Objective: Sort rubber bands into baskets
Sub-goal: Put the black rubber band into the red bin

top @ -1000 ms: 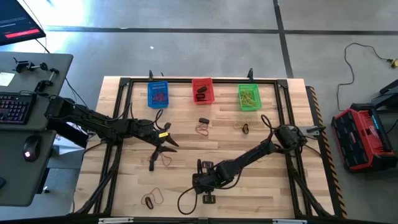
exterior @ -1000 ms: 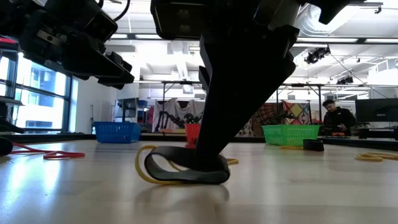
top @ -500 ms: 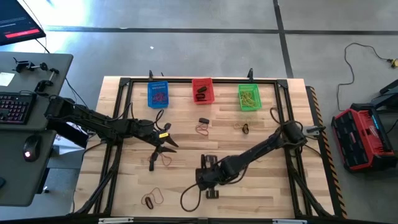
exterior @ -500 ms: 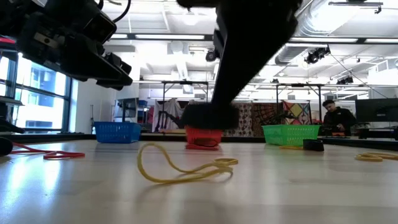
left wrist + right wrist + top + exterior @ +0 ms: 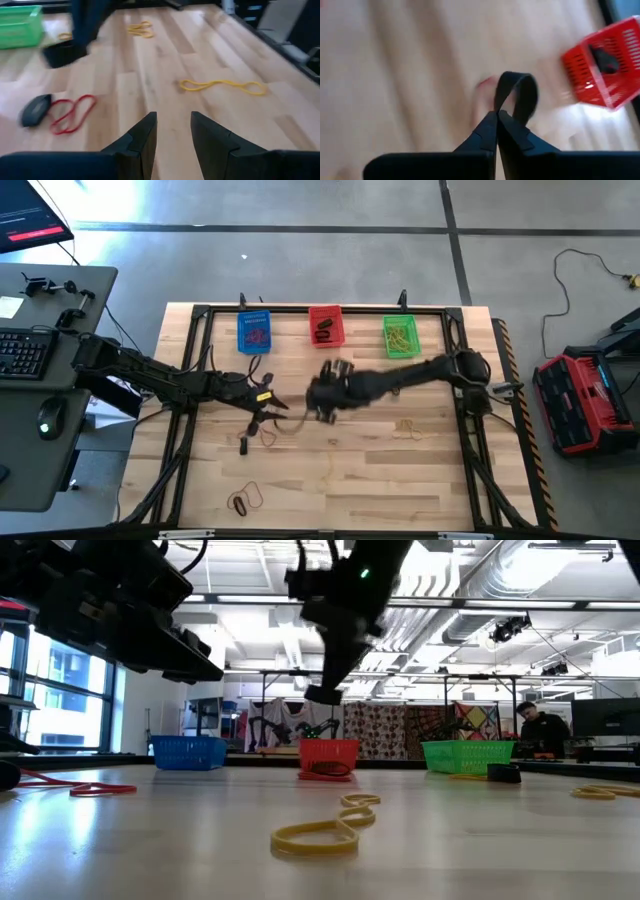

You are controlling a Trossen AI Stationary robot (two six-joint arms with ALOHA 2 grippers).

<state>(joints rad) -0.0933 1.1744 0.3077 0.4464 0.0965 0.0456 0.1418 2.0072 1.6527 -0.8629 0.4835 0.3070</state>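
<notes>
My right gripper (image 5: pixel 497 114) is shut on a thick black rubber band (image 5: pixel 518 94), above the middle of the table (image 5: pixel 318 398), a little short of the red basket (image 5: pixel 326 326). The blue basket (image 5: pixel 254 332) and the green basket (image 5: pixel 400 336) stand either side of the red one along the far edge. My left gripper (image 5: pixel 173 131) hovers open at the table's left (image 5: pixel 272 410), nothing between its fingers. Ahead of it a red band (image 5: pixel 75 112) and a black band (image 5: pixel 34 110) lie flat. A yellow band (image 5: pixel 325 830) lies near the front. My right gripper pinches the black band between its two fingertips at one end of its loop (image 5: pixel 504 109). The rest of the loop stands out beyond the fingertips. The fingers slant downward, and the band is lifted clear of the table.
Black bands lie in the red basket (image 5: pixel 605 60), yellow ones in the green (image 5: pixel 400 332). More yellow bands lie at the right (image 5: pixel 405 425) and in the left wrist view (image 5: pixel 222 86). Further bands lie near the front left (image 5: pixel 242 502). A black frame (image 5: pixel 200 311) rims the table.
My right gripper shut on the black band near the table's front, then rose and swung toward the far edge and the red basket, tipping as it went. The black band came up clear of the table. The yellow band it lay on stayed and settled flat.
</notes>
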